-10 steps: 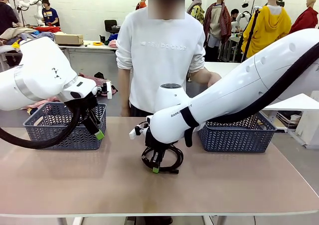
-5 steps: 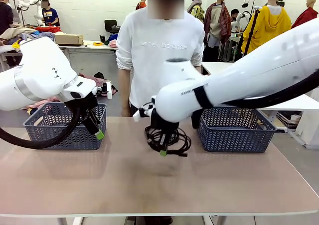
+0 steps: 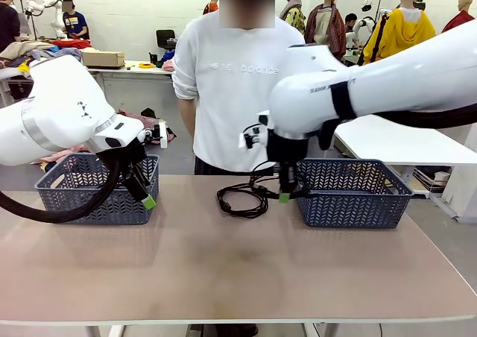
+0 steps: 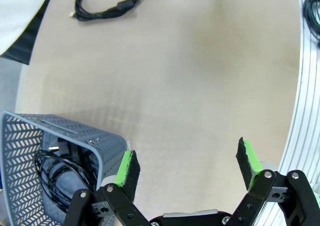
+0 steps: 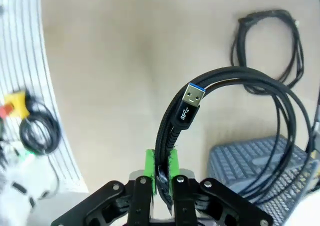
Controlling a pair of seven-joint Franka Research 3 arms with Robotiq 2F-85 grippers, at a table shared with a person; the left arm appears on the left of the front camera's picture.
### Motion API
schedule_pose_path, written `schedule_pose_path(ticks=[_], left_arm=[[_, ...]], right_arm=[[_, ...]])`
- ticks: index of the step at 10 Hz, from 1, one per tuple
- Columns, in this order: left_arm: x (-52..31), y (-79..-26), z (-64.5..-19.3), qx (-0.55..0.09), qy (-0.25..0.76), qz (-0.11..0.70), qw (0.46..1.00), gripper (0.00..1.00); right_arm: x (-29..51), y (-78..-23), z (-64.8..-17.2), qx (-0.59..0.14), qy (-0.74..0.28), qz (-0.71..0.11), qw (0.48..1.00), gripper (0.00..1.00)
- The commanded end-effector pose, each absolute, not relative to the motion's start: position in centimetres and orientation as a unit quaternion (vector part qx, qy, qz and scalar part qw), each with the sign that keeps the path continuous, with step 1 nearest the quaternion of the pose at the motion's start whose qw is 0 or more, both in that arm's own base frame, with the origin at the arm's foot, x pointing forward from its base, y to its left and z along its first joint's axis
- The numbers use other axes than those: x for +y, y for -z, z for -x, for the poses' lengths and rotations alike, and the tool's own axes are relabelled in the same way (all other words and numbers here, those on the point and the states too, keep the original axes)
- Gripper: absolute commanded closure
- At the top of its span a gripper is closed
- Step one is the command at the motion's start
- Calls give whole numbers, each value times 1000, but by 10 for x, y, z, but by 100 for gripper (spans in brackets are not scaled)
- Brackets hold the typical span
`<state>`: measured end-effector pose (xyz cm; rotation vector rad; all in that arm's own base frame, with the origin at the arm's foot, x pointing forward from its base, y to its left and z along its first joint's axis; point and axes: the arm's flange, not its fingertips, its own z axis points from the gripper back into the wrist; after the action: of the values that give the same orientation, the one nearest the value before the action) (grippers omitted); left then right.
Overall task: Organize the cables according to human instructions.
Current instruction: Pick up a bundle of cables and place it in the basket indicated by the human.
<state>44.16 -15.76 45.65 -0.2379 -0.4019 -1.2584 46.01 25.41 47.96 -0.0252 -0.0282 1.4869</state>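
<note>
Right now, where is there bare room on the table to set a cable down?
The near half of the table, from the basket fronts to the near edge, is bare. Crowded: between the left basket and right basket, where a loose cable lies and the right gripper holds a second cable.

We see two white robot arms and a person in a white sweatshirt.
The left arm [image 3: 67, 113] is built of glossy rounded shells, with a grey band round one joint and a thick black hose [image 3: 59, 216] running from it. The right arm [image 3: 402, 76] wears a black strap [image 3: 340, 98] beside small dark lettering, and a black conduit [image 3: 440, 118] follows its underside. We find a small white-and-black box at each wrist. The left gripper [image 4: 187, 161] and right gripper [image 5: 161, 168] are black linkages with silver pivot screws and bright green pads [image 4: 125, 167]. The person's sweatshirt [image 3: 238, 91] bears pale lettering across the chest.
</note>
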Motion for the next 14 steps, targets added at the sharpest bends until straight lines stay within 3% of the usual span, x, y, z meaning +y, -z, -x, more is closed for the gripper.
schedule_pose_path(ticks=[1, 7, 14], left_arm=[[-157, -458, -441, -188, 582, 110, 783, 0], [-157, -458, -441, -188, 582, 110, 783, 0], [-157, -458, -441, -188, 582, 110, 783, 0]], right_arm=[[216, -497, -471, -17, -703, 17, 711, 100], [100, -499, -530, -44, -681, 72, 727, 100], [57, -464, -580, -51, -673, 65, 735, 100]])
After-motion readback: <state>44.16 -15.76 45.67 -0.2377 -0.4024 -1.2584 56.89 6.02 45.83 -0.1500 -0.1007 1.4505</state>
